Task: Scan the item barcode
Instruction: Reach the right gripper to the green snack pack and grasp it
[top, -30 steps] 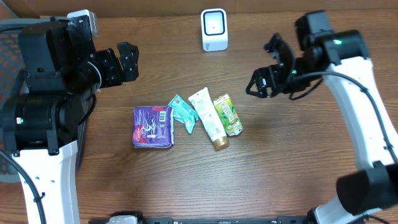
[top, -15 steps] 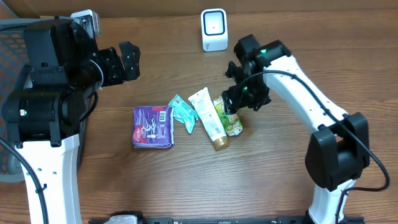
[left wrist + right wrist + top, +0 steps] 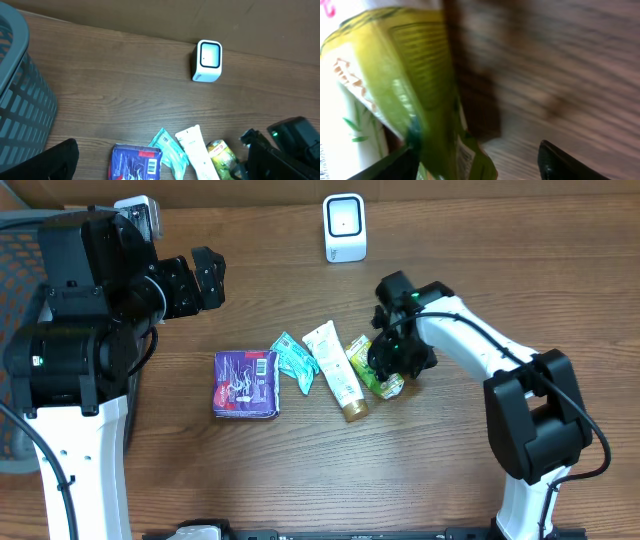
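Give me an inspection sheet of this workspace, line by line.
Surface: wooden table, no marks seen.
Job's things: white scanner upright at the far edge; green pouch, white tube, teal sachet and purple packet lying in a row.
Clutter: nothing seen.
End effectors: left end effector open, empty, away from the items; right end effector open, straddling the green pouch.
Cables: black cable along the left arm.
Surroundings: grey basket on the left side of the table.

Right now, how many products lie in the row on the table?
4: purple pack at the left end, teal sachet next, white tube, then green pouch under the right hand. None seem hidden.
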Motion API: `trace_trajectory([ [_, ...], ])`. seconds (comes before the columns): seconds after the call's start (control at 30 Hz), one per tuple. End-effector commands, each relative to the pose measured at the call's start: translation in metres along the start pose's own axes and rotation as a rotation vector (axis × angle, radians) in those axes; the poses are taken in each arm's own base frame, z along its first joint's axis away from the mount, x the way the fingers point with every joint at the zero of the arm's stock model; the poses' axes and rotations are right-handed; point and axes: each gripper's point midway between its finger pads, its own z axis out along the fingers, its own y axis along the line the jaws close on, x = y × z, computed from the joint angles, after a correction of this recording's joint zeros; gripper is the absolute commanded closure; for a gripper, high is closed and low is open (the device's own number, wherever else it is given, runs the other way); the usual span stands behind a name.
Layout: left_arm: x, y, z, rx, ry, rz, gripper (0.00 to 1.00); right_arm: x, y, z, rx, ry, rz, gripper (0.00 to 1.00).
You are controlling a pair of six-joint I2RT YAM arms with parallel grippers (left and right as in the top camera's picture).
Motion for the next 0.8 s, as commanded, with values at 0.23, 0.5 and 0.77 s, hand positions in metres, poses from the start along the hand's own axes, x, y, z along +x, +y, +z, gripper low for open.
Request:
trace_trajectory([
  [0.23, -0.002, -0.002, -0.002, 0.007, -0.009, 0.021, 0.0, -0.011, -0.04, -0.021, -0.33, -0.074, 0.113, 0.24],
  [0.5, -0.002, -0.002, -0.002, 0.007, -0.009, 0.021, 0.0, -0.026, -0.068, -0.017, -0.202, -0.121, 0.282, 0.22],
  [0.77, -0.002, -0.002, -0.002, 0.007, -0.009, 0.021, 0.0, -0.038, -0.062, -0.058, -0.147, -0.135, 0.16, 0.18],
])
